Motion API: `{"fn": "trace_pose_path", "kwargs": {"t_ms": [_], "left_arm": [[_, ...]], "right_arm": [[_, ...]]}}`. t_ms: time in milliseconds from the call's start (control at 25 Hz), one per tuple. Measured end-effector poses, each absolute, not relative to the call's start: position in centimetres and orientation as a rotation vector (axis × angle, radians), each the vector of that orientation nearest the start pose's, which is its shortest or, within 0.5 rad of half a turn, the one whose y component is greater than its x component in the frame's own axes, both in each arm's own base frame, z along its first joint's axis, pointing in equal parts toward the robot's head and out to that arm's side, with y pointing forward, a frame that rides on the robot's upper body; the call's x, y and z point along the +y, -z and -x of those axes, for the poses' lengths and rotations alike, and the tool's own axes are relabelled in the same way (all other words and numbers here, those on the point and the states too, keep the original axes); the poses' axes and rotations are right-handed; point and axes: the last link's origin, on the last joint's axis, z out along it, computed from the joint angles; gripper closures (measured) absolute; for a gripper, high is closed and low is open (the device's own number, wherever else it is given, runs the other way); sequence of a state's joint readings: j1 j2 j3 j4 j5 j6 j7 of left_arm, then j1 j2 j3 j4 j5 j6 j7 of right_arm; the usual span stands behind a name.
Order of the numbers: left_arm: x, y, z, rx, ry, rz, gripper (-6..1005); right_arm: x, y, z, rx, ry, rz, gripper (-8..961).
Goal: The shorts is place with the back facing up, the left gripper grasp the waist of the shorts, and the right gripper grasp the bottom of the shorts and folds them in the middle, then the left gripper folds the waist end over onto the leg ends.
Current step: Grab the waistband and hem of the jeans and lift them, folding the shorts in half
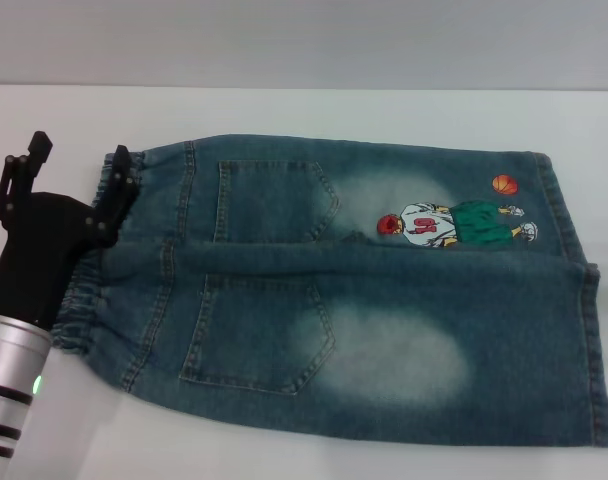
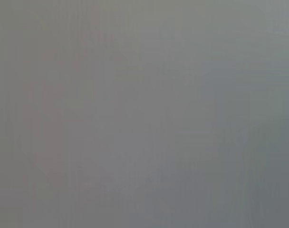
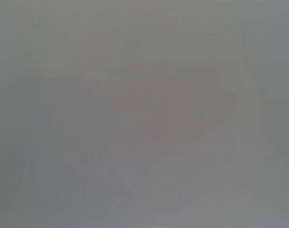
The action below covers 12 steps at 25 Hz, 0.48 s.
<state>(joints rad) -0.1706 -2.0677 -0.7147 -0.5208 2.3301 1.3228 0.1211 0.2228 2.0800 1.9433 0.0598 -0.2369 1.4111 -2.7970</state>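
One garment fills most of the head view: the denim shorts (image 1: 354, 290) lie flat on the white surface (image 1: 284, 110), back up, elastic waistband toward the robot's left and leg hems toward its right, the near hem running close to the picture's right edge. Bare surface lies along the far side and in a narrow strip at the near side. The left hand (image 1: 76, 178), a black two-fingered claw on a silver banded arm with a green light, is spread open at the waistband's far corner, one finger well above the gathered cloth, the other off the cloth over bare surface. Faded whitish patches, two patch pockets (image 1: 259, 335) and a cartoon basketball-player print (image 1: 454, 222) mark the denim. Both wrist views show only featureless grey.
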Motion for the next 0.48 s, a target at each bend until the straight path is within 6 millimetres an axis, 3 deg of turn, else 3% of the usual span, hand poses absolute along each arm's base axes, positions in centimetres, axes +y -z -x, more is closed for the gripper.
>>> {"fn": "trace_pose_path", "kwargs": {"t_ms": [480], "left_arm": [[26.71, 3.94, 28.67, -0.360, 0.815, 1.605, 173]], "right_arm": [[24.81, -2.68, -38.62, 0.596, -0.731, 1.431, 238]]}}
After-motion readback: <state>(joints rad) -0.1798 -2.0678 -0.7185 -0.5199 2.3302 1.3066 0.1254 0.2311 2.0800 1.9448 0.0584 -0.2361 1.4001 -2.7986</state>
